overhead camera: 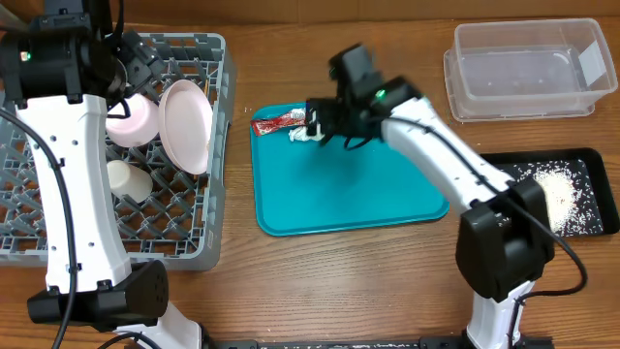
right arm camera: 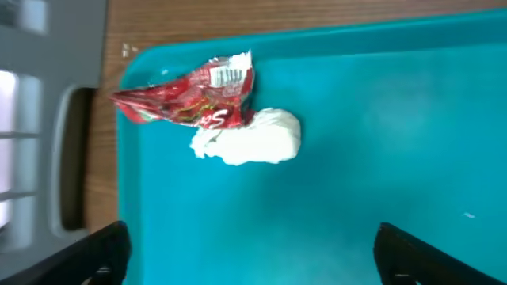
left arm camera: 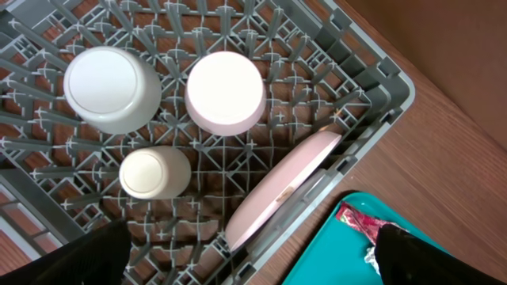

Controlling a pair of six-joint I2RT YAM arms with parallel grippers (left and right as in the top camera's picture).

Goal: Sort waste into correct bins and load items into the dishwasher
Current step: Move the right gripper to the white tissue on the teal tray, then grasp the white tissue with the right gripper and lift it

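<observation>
Wooden table (overhead camera: 320, 281); left end effector (left arm camera: 253, 265) wide open, empty, over grey rack (left arm camera: 380, 87); right end effector (right arm camera: 252, 257) likewise near red wrapper (right arm camera: 186, 103)

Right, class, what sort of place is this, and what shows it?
Probably a lab bench staged as a dish-clearing station: a grey dish rack holding cups and a plate, a teal tray with litter, and two robot arms at a wooden table.

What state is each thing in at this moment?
left gripper: open, over the dish rack, holding nothing.
right gripper: open, over the teal tray, holding nothing.
dish rack: holds three cups and a plate.
plate: standing on edge.
red wrapper: lying on teal tray, touching tissue wad.
clear tub: uncovered, no waste seen inside.
black tray: holds rice scraps.
</observation>
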